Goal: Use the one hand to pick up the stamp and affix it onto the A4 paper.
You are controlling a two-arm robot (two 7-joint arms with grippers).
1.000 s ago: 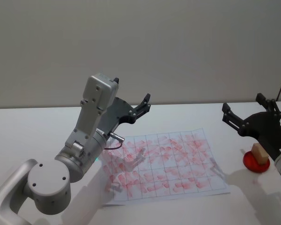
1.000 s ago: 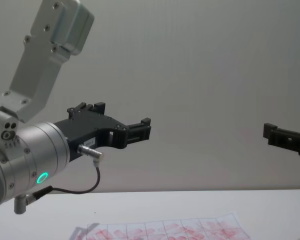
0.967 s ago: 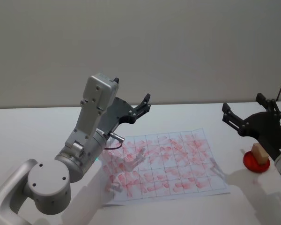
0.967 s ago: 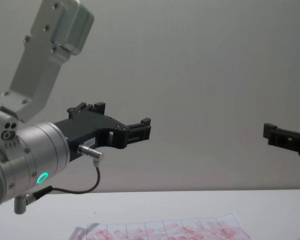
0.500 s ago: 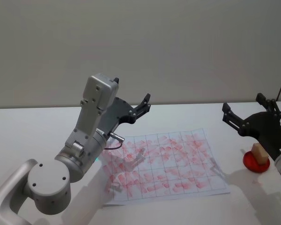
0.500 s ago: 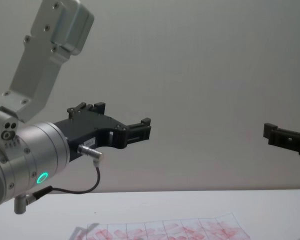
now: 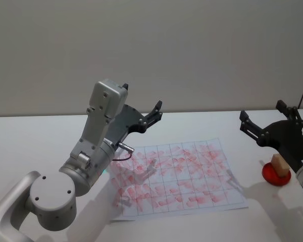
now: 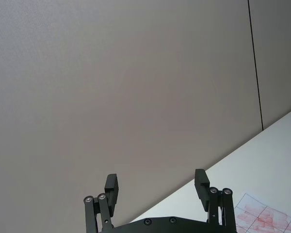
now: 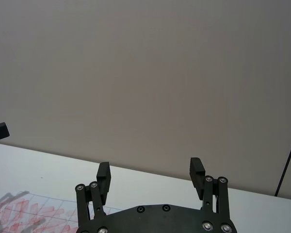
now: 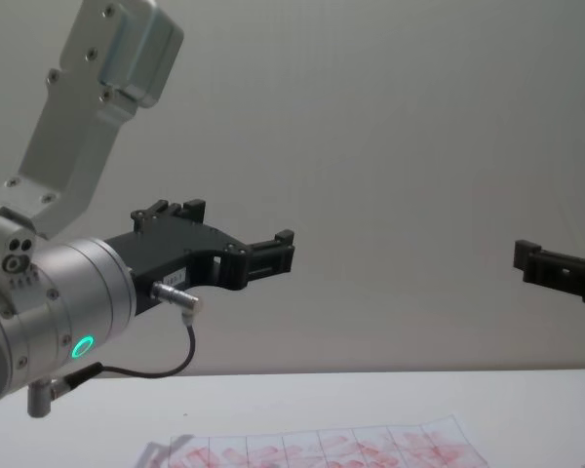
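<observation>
Pre-grasp: stamp [image 7: 279, 163] upright on red ink pad [image 7: 270, 176] near right edge of table [image 7: 40, 136]; right gripper [image 7: 261, 113] raised close by, spread, likely must drop onto it; left gripper [image 7: 154, 113] spread, idle over far-left corner of A4 paper [image 7: 192, 174]

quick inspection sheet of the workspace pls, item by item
surface: white table
job's things: A4 paper lying flat, grid cells full of red imprints; stamp standing on a red pad, to the right of the paper
clutter: nothing seen
tools: left tool open, empty, raised above the paper's left part; right tool open, empty, raised near the paper's right edge
cables: thin dark cable looping at the left wrist
surroundings: plain wall
</observation>
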